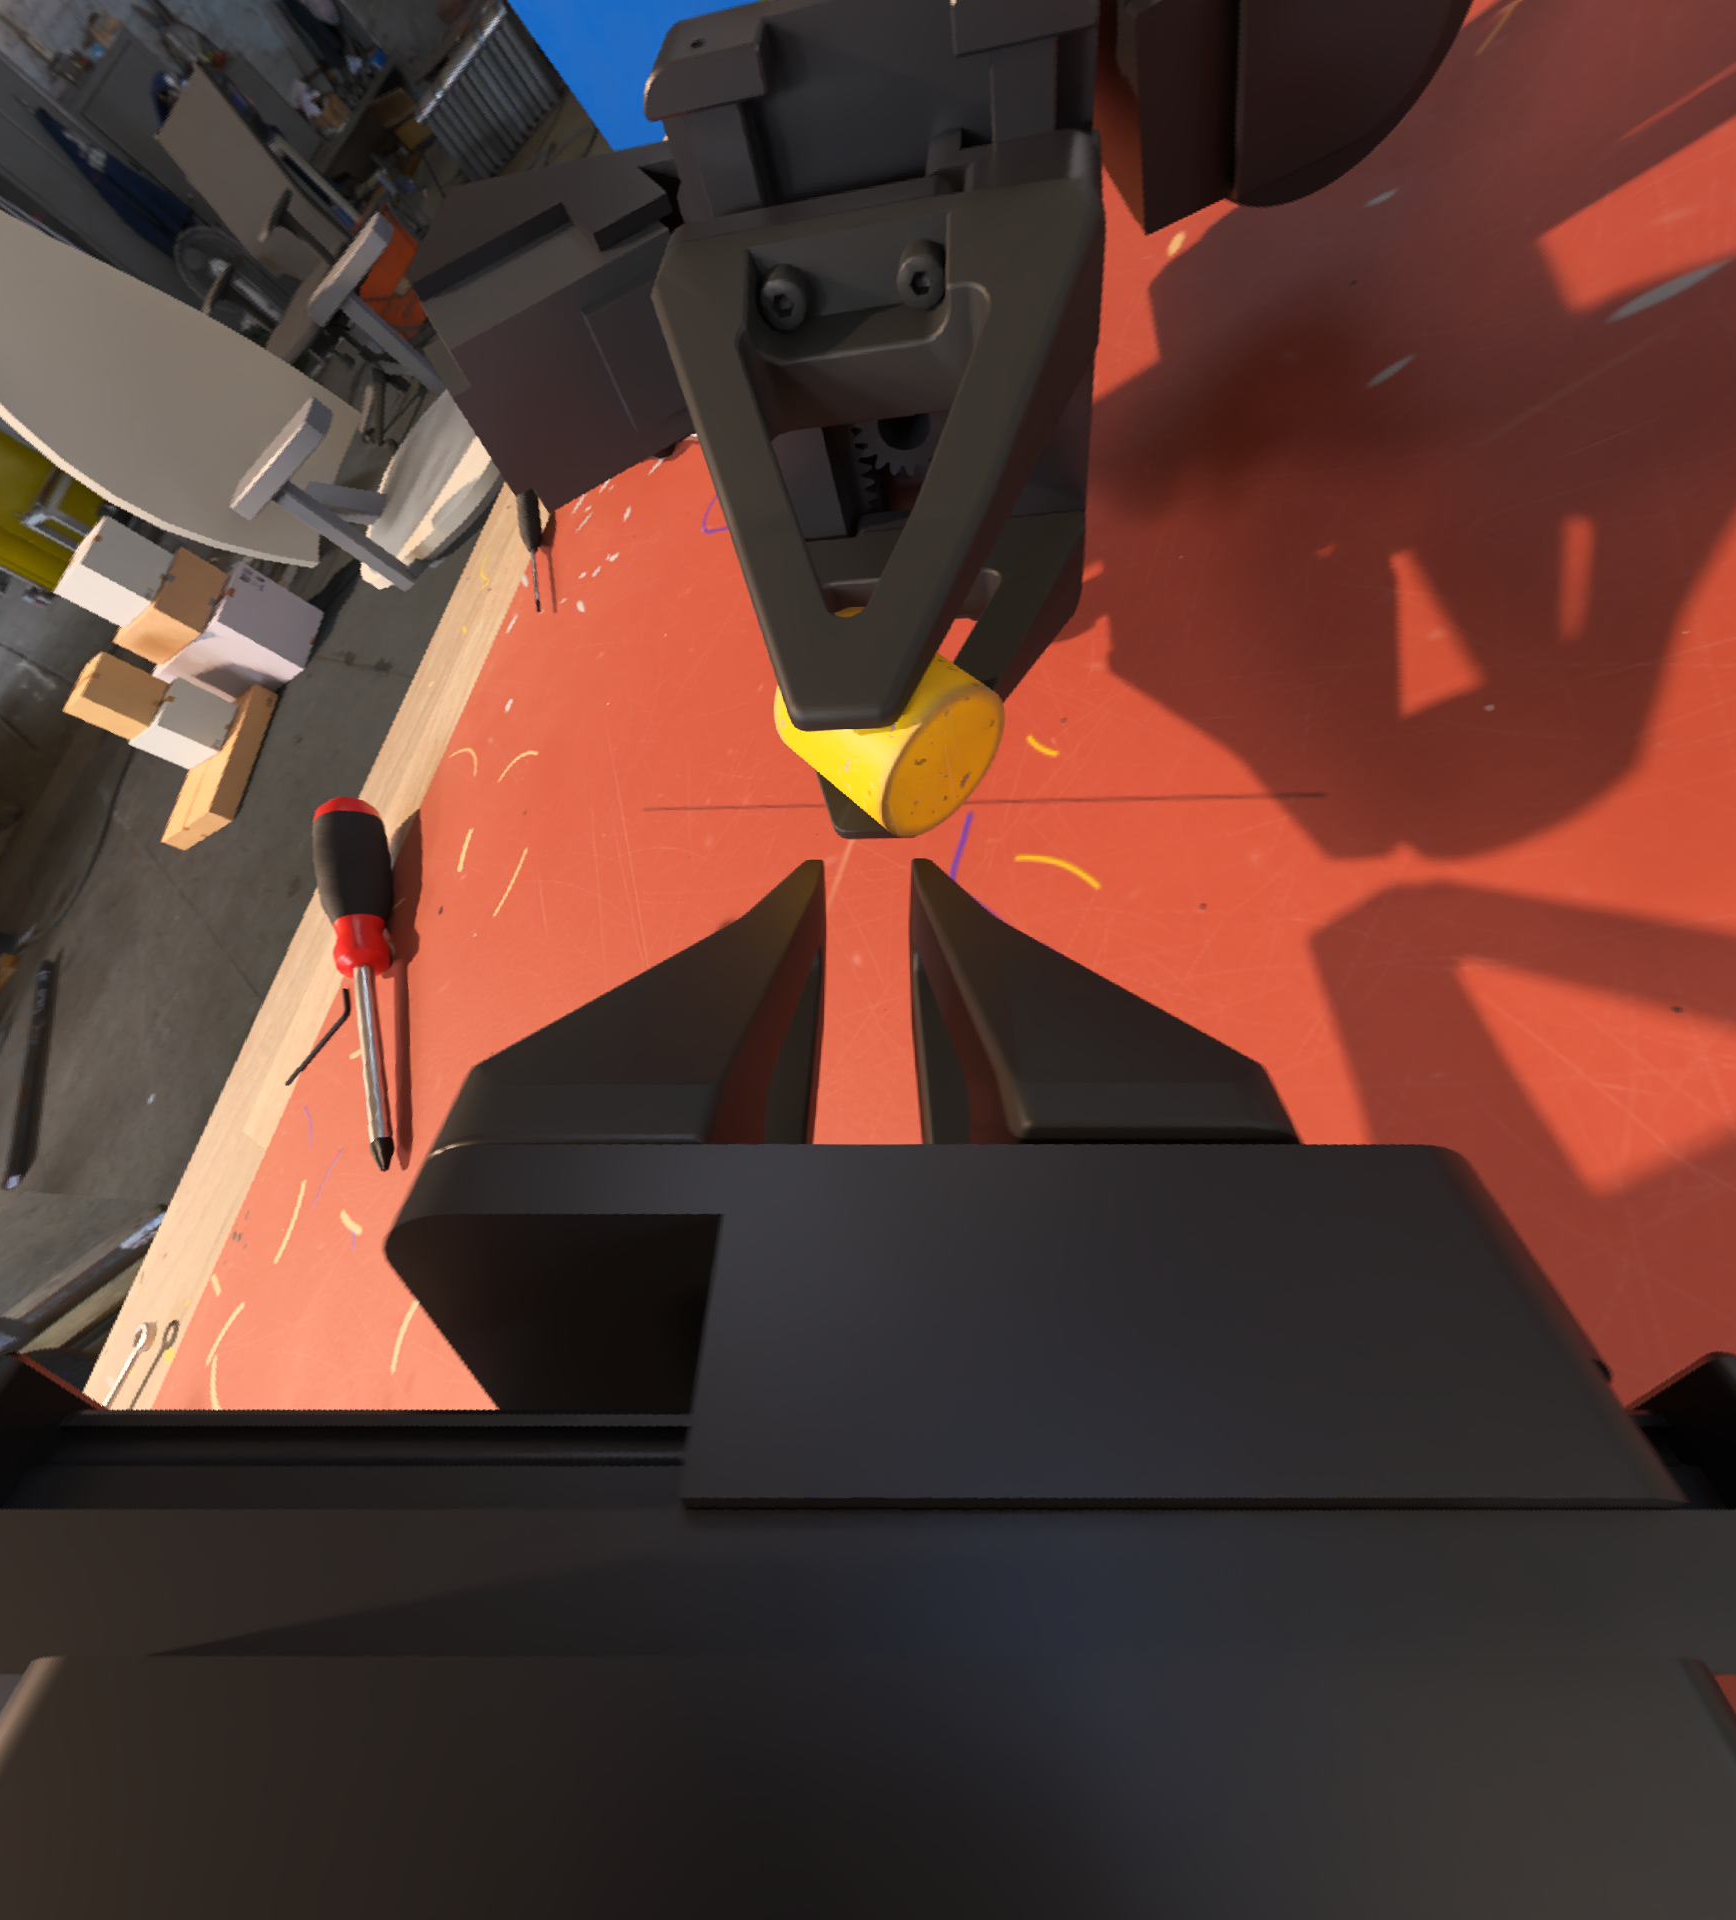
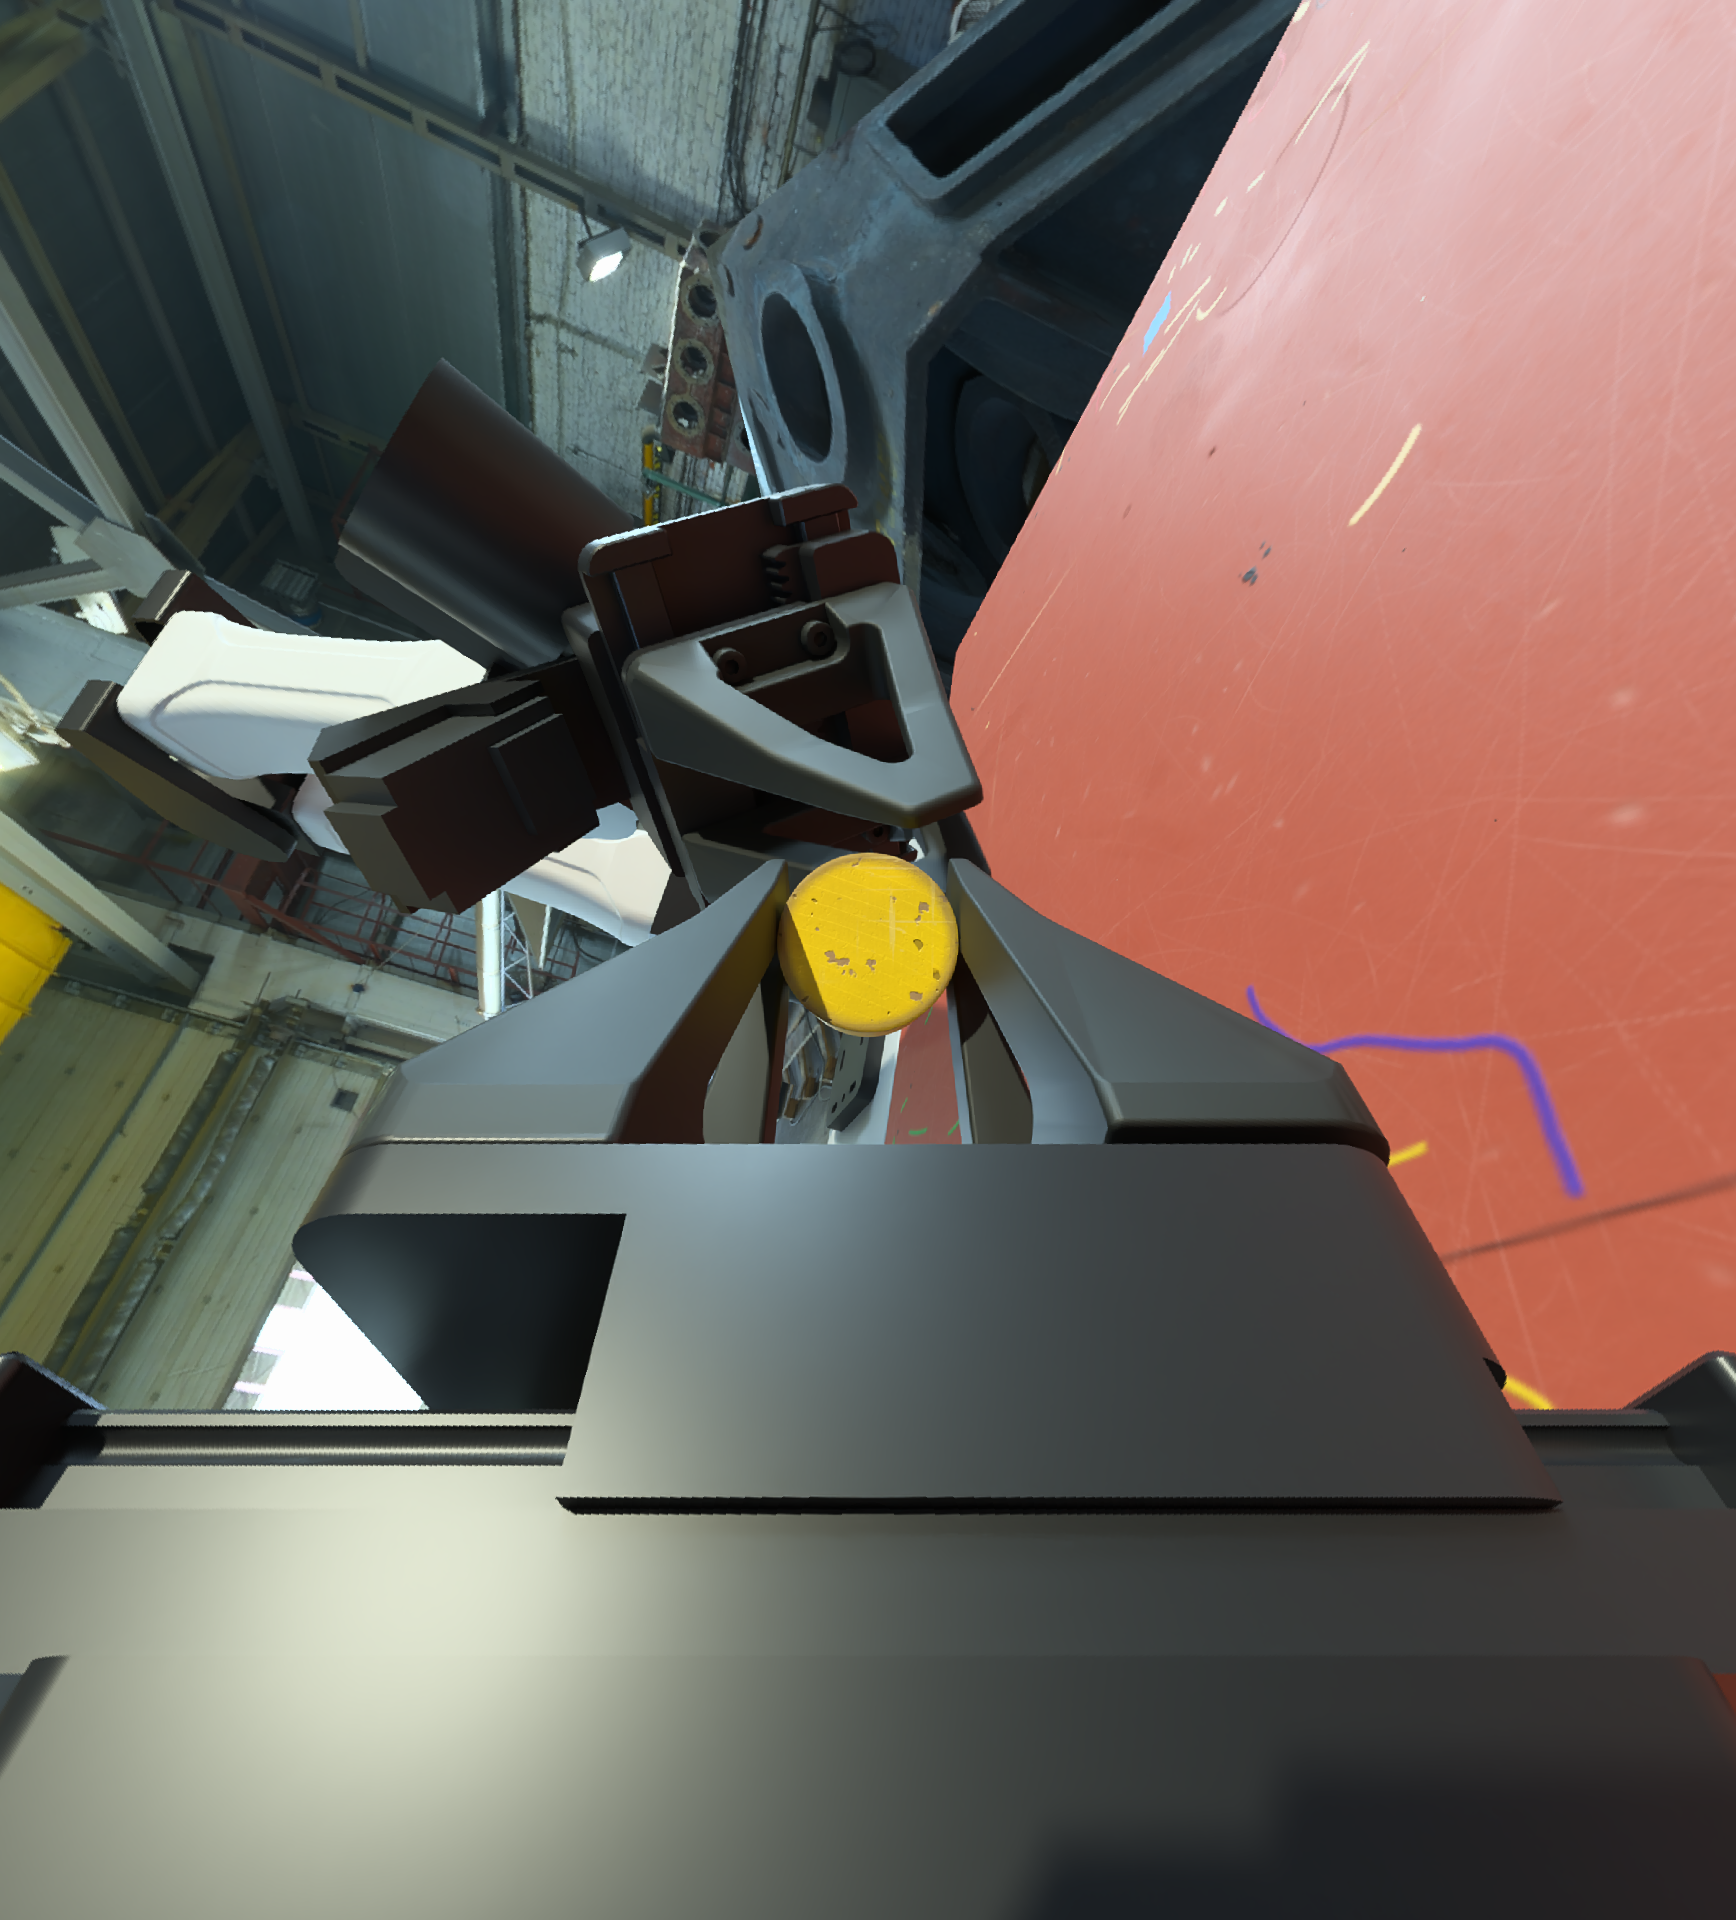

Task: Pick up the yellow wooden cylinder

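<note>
The yellow wooden cylinder [image 2: 869,945] lies sideways between the fingers of my right gripper [image 2: 869,904], which is shut on it; its round end faces the camera. In the left wrist view the same cylinder [image 1: 921,758] is pinched by the right gripper's fingers [image 1: 843,665] well above the red mat [image 1: 1259,1039]. My left gripper [image 1: 869,868] is empty, its fingers almost together with a narrow gap, and its tips point at the cylinder from a short distance. The left arm [image 2: 490,769] shows just beyond the cylinder in the right wrist view.
A red and black screwdriver [image 1: 355,904] and a bent hex key [image 1: 318,1049] lie at the mat's left edge. A thin black screwdriver [image 1: 531,540] lies farther off, and small wrenches [image 1: 142,1361] lie near the corner. The wooden table edge [image 1: 324,997] runs along the left.
</note>
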Controlling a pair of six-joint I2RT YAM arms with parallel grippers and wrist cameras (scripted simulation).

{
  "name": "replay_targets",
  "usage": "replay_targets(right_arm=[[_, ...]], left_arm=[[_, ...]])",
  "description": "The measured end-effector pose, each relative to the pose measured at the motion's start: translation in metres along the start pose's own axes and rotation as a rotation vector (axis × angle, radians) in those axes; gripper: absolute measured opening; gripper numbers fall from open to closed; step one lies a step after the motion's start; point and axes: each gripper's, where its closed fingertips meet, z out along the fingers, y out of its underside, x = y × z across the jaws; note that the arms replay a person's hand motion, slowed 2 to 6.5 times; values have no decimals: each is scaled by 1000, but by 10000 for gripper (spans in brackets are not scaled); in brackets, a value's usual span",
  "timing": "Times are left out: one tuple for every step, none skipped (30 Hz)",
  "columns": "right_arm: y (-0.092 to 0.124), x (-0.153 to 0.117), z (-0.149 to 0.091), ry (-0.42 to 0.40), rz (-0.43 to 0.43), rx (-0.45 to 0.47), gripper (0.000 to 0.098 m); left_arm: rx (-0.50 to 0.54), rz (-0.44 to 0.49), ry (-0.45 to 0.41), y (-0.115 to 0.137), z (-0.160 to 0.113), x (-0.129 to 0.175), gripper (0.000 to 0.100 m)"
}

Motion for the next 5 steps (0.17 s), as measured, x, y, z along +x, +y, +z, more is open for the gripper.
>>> replay_targets(right_arm=[[0, 0, 0, -1, -2, 0, 250], [-1, -1, 0, -2, -3, -1, 250], [-1, -1, 0, -4, -5, -2, 250], [-1, -1, 0, -6, -6, -3, 250], [-1, -1, 0, -7, -6, -4, 250]], left_arm=[[1, -5, 9, -1, -1, 1, 165], [3, -10, 19, -1, -2, 2, 183], [4, -16, 28, -2, -2, 2, 201], [4, -22, 37, -3, -2, 3, 219], [3, -27, 42, -3, -2, 2, 236]])
